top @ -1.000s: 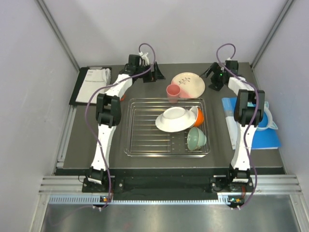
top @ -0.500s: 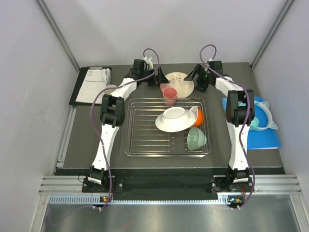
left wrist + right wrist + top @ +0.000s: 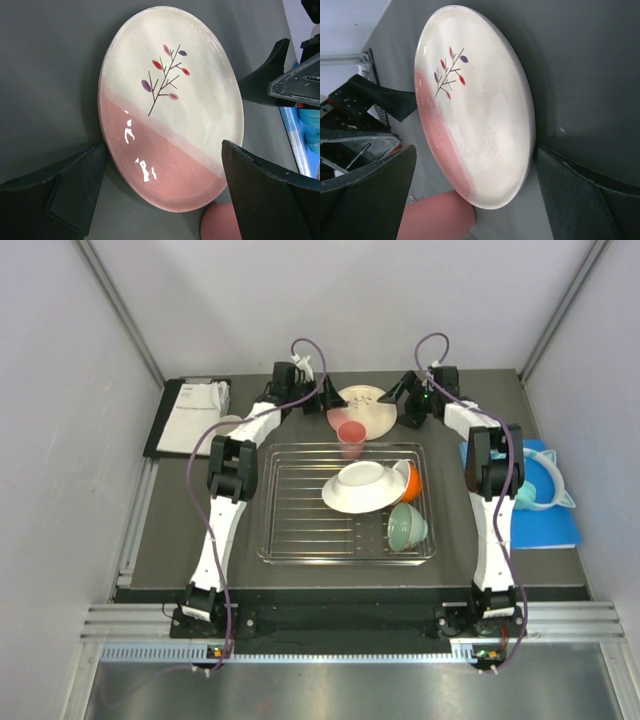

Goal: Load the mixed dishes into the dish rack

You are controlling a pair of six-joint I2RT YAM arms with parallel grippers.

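**Hazards, largest item first**

1. The large silver wire dish rack [image 3: 300, 515] fills the centre of the top view. A white bowl [image 3: 362, 487], an orange mug [image 3: 411, 481] and a mint-green bowl [image 3: 407, 527] occupy its right half. A plate lowered there is likely to strike them.
2. The round beige plate with a floral sprig and a pink-glazed half [image 3: 368, 406] [image 3: 172, 100] [image 3: 480, 115] lies flat on the dark table [image 3: 200, 530] at upper centre, just beyond the rack's far rim. My left gripper [image 3: 325, 395] [image 3: 164, 145] and right gripper [image 3: 400, 395] [image 3: 475, 147] flank it, jaws spread wide, holding nothing. If both close on it, my fingers may collide. The low rim offers little bite, so the plate may slide or slip.
3. The small pink cup [image 3: 351, 437] [image 3: 217, 222] [image 3: 437, 217] stands at the plate's lower edge. I cannot tell whether they touch. A shoved plate could topple it.

**Orientation**

The plate faces up. As a disc it has no long axis, and its thin axis is vertical. The pink half points toward the cup and rack.
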